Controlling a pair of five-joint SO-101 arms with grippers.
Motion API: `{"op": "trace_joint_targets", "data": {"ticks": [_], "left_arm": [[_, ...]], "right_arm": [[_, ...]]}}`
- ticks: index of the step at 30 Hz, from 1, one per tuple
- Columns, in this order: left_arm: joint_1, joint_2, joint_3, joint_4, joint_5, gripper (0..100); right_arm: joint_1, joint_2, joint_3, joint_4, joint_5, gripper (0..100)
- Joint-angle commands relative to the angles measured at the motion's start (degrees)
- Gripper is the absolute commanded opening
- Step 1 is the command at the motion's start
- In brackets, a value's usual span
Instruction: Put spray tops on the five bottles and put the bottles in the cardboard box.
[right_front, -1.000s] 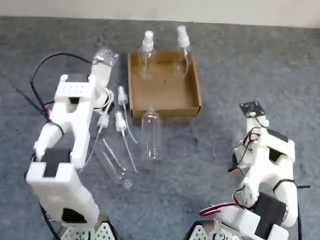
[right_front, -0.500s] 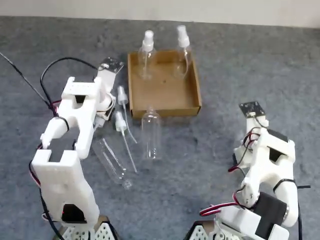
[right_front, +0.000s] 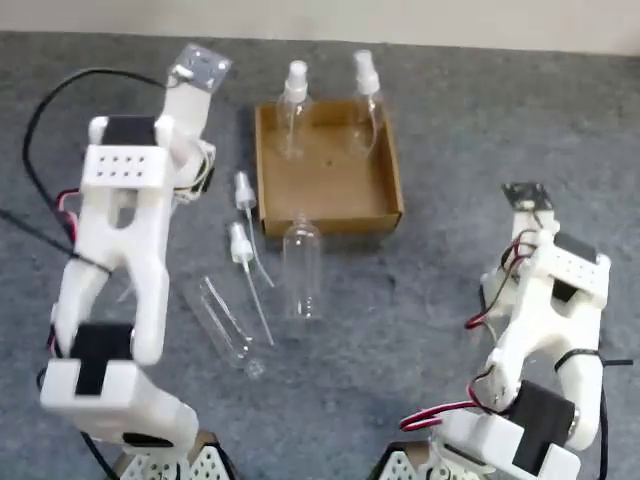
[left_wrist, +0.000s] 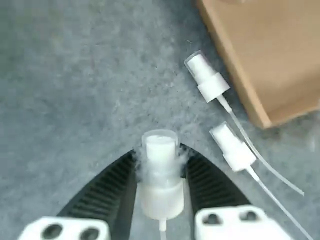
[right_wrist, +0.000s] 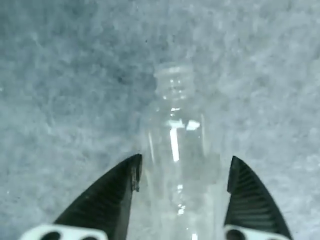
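My left gripper (left_wrist: 159, 155) is shut on a white spray top (left_wrist: 160, 175), held above the grey carpet to the left of the cardboard box (right_front: 330, 222). Two more spray tops (right_front: 244, 190) (right_front: 240, 243) lie on the carpet by the box's near left corner. Two capped bottles (right_front: 294, 115) (right_front: 365, 105) stand in the box's far side. An uncapped bottle (right_front: 302, 265) stands in front of the box, and another (right_front: 225, 325) lies to its left. My right gripper (right_wrist: 182, 167) is open over a clear uncapped bottle (right_wrist: 175, 150), its neck pointing away, off to the right of the box.
The left arm (right_front: 125, 190) stretches over the carpet left of the loose spray tops. The right arm (right_front: 545, 290) stands at the right, well apart from the box. Bare carpet lies between the box and the right arm.
The left arm has lifted a spray top off the carpet and swung toward the far side. The right arm has shifted slightly right and away.
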Motion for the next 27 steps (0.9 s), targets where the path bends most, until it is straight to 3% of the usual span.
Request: {"op": "trace_joint_targets", "data": {"ticks": [1, 16, 27], "left_arm": [[-0.7, -9.9, 3.5, 1.1, -0.4, 0], [-0.8, -23.3, 13.1, 2.0, -0.5, 0], [-1.1, -24.6, 13.1, 3.7, -0.5, 0]], "right_arm": [[-1.1, -0.3, -3.9, 0.5, 1.0, 21.4], [-4.5, 0.2, -5.9, -0.7, 4.3, 21.4], [-0.6, 17.1, -21.5, 1.3, 4.4, 21.0]]}}
